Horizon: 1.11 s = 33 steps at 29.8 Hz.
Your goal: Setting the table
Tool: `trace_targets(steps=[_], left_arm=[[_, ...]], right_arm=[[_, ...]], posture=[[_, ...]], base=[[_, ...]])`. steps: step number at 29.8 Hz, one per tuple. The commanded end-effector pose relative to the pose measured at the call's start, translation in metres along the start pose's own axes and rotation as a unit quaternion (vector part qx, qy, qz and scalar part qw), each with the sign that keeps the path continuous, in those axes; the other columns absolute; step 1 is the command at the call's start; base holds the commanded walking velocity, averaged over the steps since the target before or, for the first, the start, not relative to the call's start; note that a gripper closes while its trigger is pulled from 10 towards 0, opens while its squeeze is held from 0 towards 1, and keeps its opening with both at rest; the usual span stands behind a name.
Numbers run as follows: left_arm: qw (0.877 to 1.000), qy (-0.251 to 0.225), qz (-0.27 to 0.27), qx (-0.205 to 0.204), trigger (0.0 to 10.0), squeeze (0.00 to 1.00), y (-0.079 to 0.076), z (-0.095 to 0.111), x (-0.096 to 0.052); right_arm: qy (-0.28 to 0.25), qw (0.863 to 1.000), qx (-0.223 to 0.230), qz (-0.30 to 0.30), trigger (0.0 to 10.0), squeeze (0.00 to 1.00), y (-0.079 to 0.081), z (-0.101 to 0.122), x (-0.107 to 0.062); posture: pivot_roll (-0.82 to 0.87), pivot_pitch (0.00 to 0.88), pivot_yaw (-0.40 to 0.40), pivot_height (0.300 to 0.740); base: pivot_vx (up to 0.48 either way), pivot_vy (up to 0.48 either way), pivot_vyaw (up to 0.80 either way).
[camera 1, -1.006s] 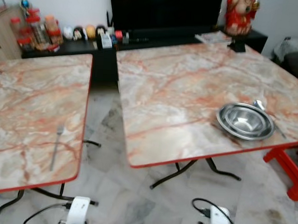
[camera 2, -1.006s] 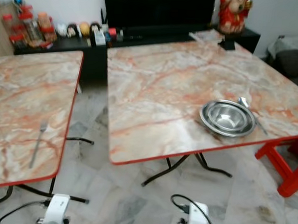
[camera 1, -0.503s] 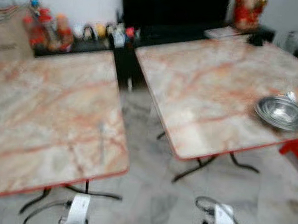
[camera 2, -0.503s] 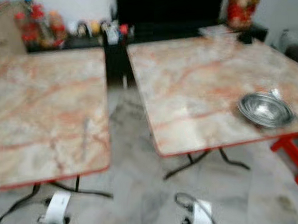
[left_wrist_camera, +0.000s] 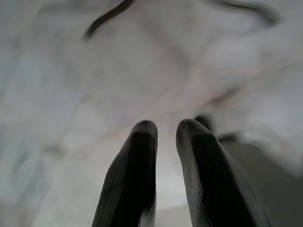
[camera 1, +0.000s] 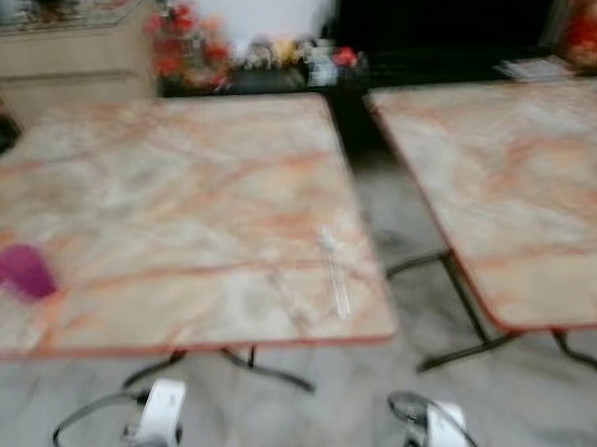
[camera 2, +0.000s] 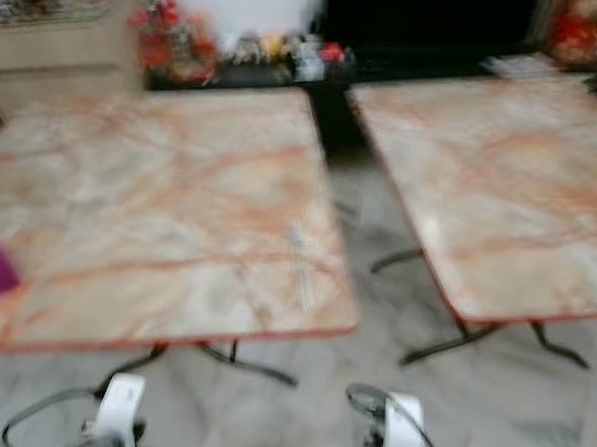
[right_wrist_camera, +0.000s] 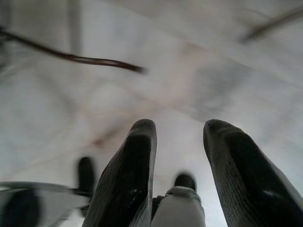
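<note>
Both arms hang low in front of me. My left pincer (left_wrist_camera: 161,130) points down at the pale marble floor (left_wrist_camera: 94,71) with its two black fingers almost touching and nothing between them, so I call it clenched on air. My right pincer (right_wrist_camera: 180,130) also points at the floor, fingers spread with a clear gap, released and empty. In the head view I see the white wrist of the left arm (camera 1: 160,417) and that of the right arm (camera 1: 442,441) at the near edge, well below the tabletops.

Moving outward, the fork (camera 1: 334,270) lies flat on the left surface (camera 1: 181,177), close to its near right corner, tines pointing away from me. It sits up and ahead of both pincers, well apart from them, closer in line with the right one. At the near left of that same surface there is a blurred purple object (camera 1: 21,269); I can't tell what it is. The right surface (camera 1: 512,165) stands across a gap of floor. Far back, a dark cabinet (camera 1: 286,78) carries small blurred items.

Compared with half a second ago, the whole picture has slid right: my camera has swung left. The steel bowl has gone out of frame, and the purple object has come in.
</note>
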State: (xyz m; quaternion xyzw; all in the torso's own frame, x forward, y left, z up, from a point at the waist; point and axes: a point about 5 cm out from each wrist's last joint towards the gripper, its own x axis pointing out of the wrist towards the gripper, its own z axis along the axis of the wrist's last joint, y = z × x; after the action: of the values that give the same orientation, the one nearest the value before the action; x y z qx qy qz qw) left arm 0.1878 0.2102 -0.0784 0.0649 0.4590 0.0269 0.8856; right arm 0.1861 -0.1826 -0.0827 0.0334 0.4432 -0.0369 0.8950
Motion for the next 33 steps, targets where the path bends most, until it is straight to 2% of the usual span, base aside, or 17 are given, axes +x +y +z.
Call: trace_targets(steps=[1, 5, 10, 17, 20, 23, 24, 27, 30, 31, 33], left_arm=[[1.0, 0.0, -0.009, 0.005, 10.0, 0.0, -0.007, 0.002, 0.001], [1.0, 0.001, -0.013, 0.006, 10.0, 0.0, -0.009, 0.001, 0.001], [1.0, 0.001, -0.016, 0.006, 10.0, 0.0, -0.01, 0.0, 0.0], [1.0, -0.003, -0.016, -0.003, 10.0, 0.0, -0.011, 0.0, 0.0], [1.0, -0.004, -0.015, -0.005, 10.0, 0.0, -0.011, 0.0, 0.0], [1.0, -0.001, -0.013, -0.007, 10.0, 0.0, -0.01, -0.002, 0.0], [1.0, 0.001, -0.013, -0.006, 10.0, 0.0, -0.011, -0.004, 0.0], [1.0, 0.002, -0.013, -0.005, 10.0, 0.0, -0.011, -0.006, -0.001], [1.0, 0.003, -0.012, -0.004, 10.0, 0.0, -0.009, -0.006, -0.001], [1.0, 0.004, -0.011, -0.002, 10.0, 0.0, -0.008, -0.007, -0.001], [1.0, 0.004, -0.01, -0.001, 10.0, 0.0, -0.006, -0.008, -0.001]], right_arm=[[0.008, 1.0, -0.003, -0.011, 10.0, 0.0, -0.009, -0.004, -0.002], [0.016, 1.0, 0.01, -0.014, 10.0, 0.0, -0.01, -0.008, -0.002], [0.015, 1.0, 0.004, -0.013, 10.0, 0.0, -0.01, -0.009, -0.003], [-0.02, 1.0, 0.0, -0.019, 10.0, 0.0, -0.011, -0.002, -0.003], [-0.047, 0.998, 0.012, -0.029, 10.0, 0.0, -0.013, 0.0, -0.004], [-0.095, 0.994, -0.018, -0.051, 10.0, 0.0, -0.021, 0.001, -0.009], [-0.128, 0.989, -0.03, -0.062, 10.0, 0.0, -0.025, 0.002, -0.014], [-0.175, 0.981, -0.05, -0.075, 10.0, 0.0, -0.031, 0.006, -0.02], [-0.21, 0.972, -0.046, -0.09, 10.0, 0.0, -0.036, 0.011, -0.025], [-0.244, 0.963, -0.066, -0.093, 10.0, 0.0, -0.037, 0.016, -0.031], [-0.269, 0.955, -0.089, -0.09, 10.0, 0.0, -0.035, 0.02, -0.035]], posture=[[-0.06, 0.0, 0.051, 0.74], [-0.06, 0.0, 0.05, 0.74], [-0.06, 0.0, 0.046, 0.74], [-0.06, 0.0, 0.035, 0.74], [-0.05, 0.0, 0.03, 0.74], [-0.05, 0.0, 0.026, 0.74], [-0.06, 0.0, 0.029, 0.74], [-0.06, 0.0, 0.03, 0.74], [-0.06, 0.0, 0.036, 0.74], [-0.07, 0.0, 0.04, 0.74], [-0.07, 0.0, 0.043, 0.74]], base=[[0.0, 0.0, 0.68], [0.0, 0.0, 0.25], [0.0, 0.0, 0.0], [0.0, 0.0, 0.0], [0.0, 0.0, 0.0], [0.0, 0.0, 0.0], [0.0, 0.0, 0.0], [0.0, 0.0, 0.0], [0.0, 0.0, 0.0], [0.0, 0.0, 0.0], [0.0, 0.0, 0.0]])
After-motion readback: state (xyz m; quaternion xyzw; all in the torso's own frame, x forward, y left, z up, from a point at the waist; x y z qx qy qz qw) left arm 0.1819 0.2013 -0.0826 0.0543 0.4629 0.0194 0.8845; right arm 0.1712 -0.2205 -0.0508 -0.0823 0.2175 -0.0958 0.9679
